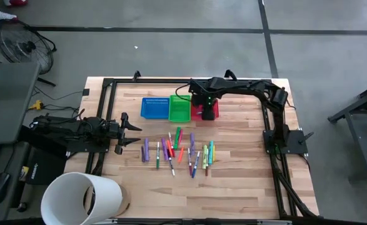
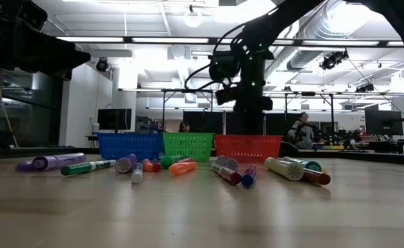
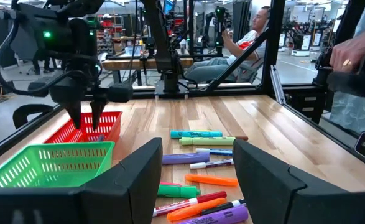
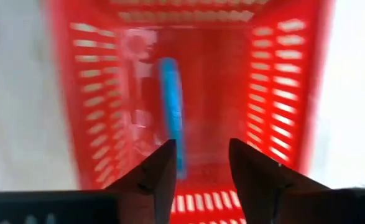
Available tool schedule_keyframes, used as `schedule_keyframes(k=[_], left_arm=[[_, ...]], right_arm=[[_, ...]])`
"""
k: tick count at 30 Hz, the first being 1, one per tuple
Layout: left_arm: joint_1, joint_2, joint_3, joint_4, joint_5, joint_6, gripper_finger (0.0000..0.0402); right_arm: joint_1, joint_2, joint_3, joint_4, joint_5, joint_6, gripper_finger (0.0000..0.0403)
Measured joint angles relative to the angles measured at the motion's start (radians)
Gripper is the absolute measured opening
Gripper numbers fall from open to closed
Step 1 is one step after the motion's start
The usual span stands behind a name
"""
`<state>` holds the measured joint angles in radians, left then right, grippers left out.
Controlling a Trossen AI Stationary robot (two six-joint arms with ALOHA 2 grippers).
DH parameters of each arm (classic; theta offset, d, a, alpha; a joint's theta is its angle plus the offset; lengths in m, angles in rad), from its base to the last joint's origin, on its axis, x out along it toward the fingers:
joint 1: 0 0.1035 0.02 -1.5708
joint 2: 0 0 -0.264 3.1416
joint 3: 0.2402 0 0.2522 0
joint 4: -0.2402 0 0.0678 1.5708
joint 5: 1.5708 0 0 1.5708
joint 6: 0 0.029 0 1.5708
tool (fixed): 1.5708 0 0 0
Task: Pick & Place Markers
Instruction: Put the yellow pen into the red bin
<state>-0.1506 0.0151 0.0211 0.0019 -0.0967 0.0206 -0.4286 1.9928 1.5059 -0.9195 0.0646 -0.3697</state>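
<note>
Several markers (image 1: 177,153) in purple, green, orange, red, blue and yellow lie loose on the wooden table's middle, also seen in the low view as markers (image 2: 181,167). My right gripper (image 4: 201,163) hangs open, pointing down, over the red basket (image 4: 188,68). A light blue marker (image 4: 171,106) shows blurred inside that basket, below the fingers and apart from them. My left gripper (image 3: 198,180) waits open and level near the table's left edge (image 1: 133,131), pointing toward the loose markers.
A blue basket (image 1: 154,107) and a green basket (image 1: 179,107) stand left of the red basket (image 1: 208,111) in a row toward the far edge. A white cylinder (image 1: 83,199) stands at the near left corner. People (image 3: 244,43) are beyond the table.
</note>
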Motion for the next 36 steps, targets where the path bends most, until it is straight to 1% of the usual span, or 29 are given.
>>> schedule_keyframes(k=[3,6,8,14,17,21,27,32,36], left_arm=[[0.0,0.0,0.0,0.0,0.0,0.0,0.0195],[0.0,0.0,0.0,0.0,0.0,0.0,0.0195],[0.0,0.0,0.0,0.0,0.0,0.0,0.0195],[0.0,0.0,0.0,0.0,0.0,0.0,0.0195],[0.0,0.0,0.0,0.0,0.0,0.0,0.0195],[0.0,0.0,0.0,0.0,0.0,0.0,0.0195],[0.0,0.0,0.0,0.0,0.0,0.0,0.0195],[0.0,0.0,0.0,0.0,0.0,0.0,0.0195],[0.0,0.0,0.0,0.0,0.0,0.0,0.0195]], right_arm=[[0.007,-0.033,0.0,0.0,0.077,0.054,0.0164],[0.011,-0.075,0.0,-0.012,0.108,0.165,0.0172],[0.011,-0.103,0.0,-0.039,0.1,0.279,0.0173],[0.02,-0.18,-0.02,-0.149,0.008,0.693,0.017],[0.04,-0.233,-0.095,-0.152,-0.002,0.836,0.017],[0.087,-0.318,-0.244,-0.122,0.005,0.975,0.017],[0.2,-0.428,-0.448,-0.075,-0.04,1.238,0.017],[0.308,-0.445,-0.553,0.012,-0.088,1.416,0.0169],[0.383,-0.435,-0.611,0.147,-0.149,1.499,0.017]])
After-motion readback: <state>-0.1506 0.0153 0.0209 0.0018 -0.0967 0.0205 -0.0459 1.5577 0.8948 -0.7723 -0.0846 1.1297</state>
